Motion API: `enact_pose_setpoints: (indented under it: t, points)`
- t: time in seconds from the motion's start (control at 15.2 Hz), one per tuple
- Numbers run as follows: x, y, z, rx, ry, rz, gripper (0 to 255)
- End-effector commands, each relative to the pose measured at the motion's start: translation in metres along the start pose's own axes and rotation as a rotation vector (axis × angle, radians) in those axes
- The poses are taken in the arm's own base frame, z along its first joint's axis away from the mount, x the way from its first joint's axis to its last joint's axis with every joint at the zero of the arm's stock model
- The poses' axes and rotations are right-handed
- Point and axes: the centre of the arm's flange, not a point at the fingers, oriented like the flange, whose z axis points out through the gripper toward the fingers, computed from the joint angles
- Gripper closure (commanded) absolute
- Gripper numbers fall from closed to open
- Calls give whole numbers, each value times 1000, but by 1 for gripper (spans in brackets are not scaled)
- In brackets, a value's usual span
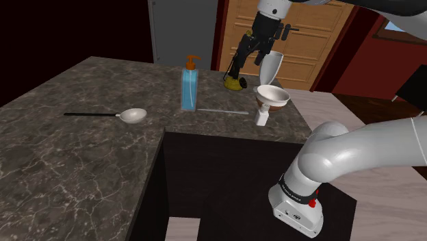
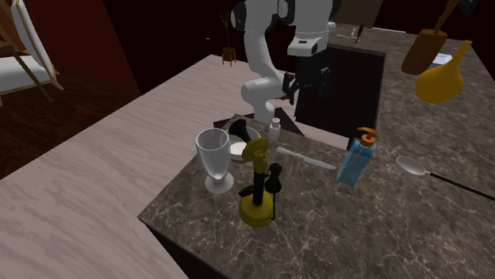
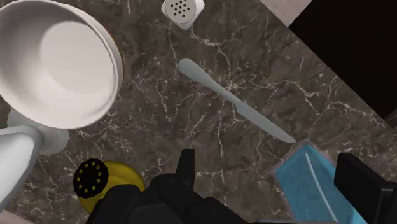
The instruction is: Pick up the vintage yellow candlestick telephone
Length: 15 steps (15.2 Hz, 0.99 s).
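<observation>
The candlestick telephone [image 2: 255,212], yellow base with a black stem, stands upright near the desk's [image 2: 381,230] corner, closest to the second exterior camera. From that view's left come a clear glass [image 2: 214,162] just beside it, a white bowl [image 2: 238,147] behind, a knife [image 2: 305,158], a blue soap bottle [image 2: 354,165] and a spoon [image 2: 411,165]. The arm [image 2: 258,47] hangs over the desk, jaws apart, clasping nothing, clear of the telephone.

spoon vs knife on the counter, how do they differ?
Colour: the spoon has a pale bowl on a thin black handle; the knife is pale throughout. Place: in the shoulder view the spoon lies left of the soap bottle, alone; the knife lies right of it, toward the shaker. Shared: both lie flat on the marble counter.
</observation>
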Motion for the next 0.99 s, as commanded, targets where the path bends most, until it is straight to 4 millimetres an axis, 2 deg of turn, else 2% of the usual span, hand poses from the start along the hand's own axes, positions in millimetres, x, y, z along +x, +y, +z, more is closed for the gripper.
enact_pose_setpoints:
  t: [0.0,0.46,0.92]
  points:
    - [0,0,0,0,0,0,0]
    - [88,25,21,-72,-26,265,0]
    - [165,74,42,-144,-52,529,0]
